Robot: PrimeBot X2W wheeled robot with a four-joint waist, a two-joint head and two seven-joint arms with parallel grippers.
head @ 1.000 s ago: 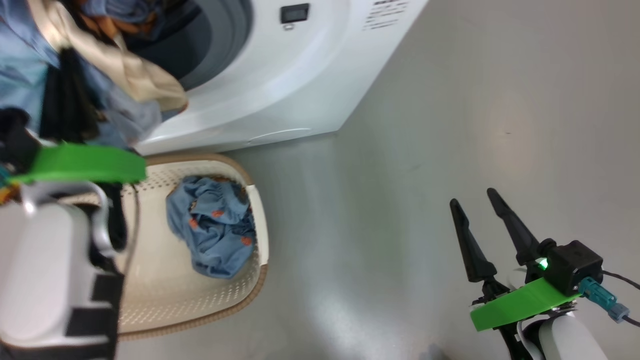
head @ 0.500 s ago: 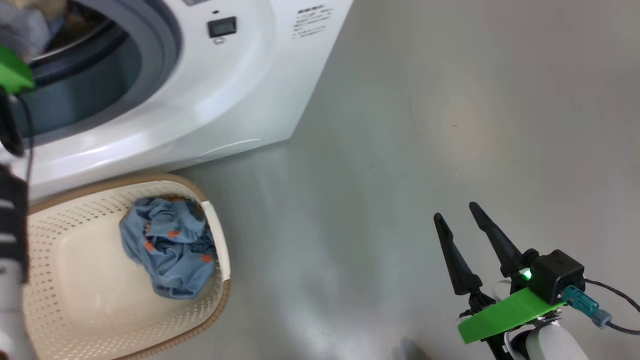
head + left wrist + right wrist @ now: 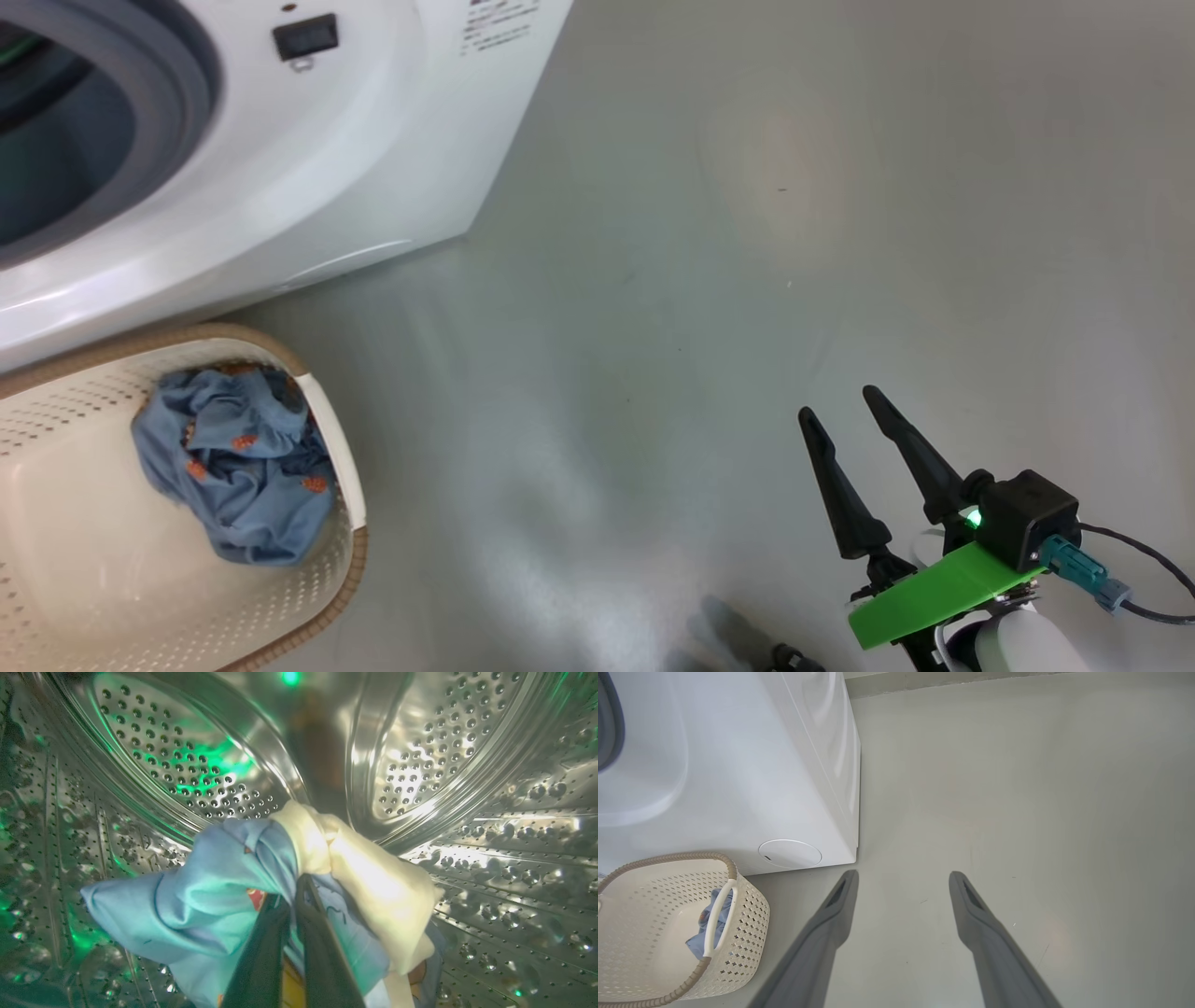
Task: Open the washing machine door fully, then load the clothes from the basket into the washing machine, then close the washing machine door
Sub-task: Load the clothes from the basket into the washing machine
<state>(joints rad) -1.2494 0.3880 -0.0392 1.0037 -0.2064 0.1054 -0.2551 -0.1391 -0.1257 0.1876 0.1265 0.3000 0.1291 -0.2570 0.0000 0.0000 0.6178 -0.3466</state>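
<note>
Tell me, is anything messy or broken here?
Nothing stands out. One bear-print garment lies crumpled in the basket; the left gripper holds the other garment inside the drum.

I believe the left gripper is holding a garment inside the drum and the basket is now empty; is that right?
Not quite: the basket is not empty. A bear-print garment lies in it, as the head view shows. The rest stands: the left gripper is shut on the other garment inside the drum.
</note>
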